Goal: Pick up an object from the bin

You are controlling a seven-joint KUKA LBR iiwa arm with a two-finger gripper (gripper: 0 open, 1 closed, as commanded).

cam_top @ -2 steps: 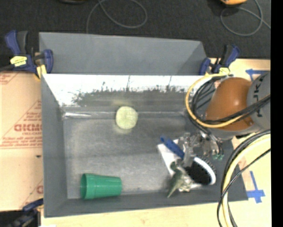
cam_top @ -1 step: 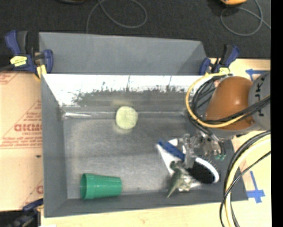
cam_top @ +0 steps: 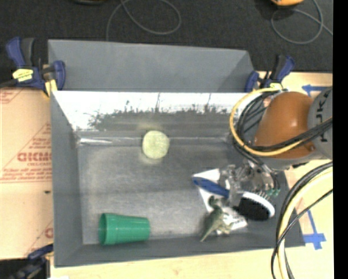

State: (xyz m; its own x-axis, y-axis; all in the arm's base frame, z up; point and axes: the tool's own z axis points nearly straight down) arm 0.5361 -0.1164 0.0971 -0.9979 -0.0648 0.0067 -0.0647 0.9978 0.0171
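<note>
So the arm with its orange cover [cam_top: 284, 124] is down in the grey bin [cam_top: 63, 173], with the jaws hanging over a little heap. I'll use the black-and-white brush [cam_top: 256, 208] as my marker. The jaws sit just up and left of the brush, right over the heap. I honestly can't tell if they're clenched or released, too much hardware in the way. A blue-and-white piece [cam_top: 207, 183] lies just left of the brush, poking out from under the jaws on their left. A green toy figure [cam_top: 214, 224] is down-left of the brush, just below the jaws. Well left of the brush, a green cup [cam_top: 124, 229] lies on its side. A pale green ball [cam_top: 155, 145] sits far up-left of the brush.
</note>
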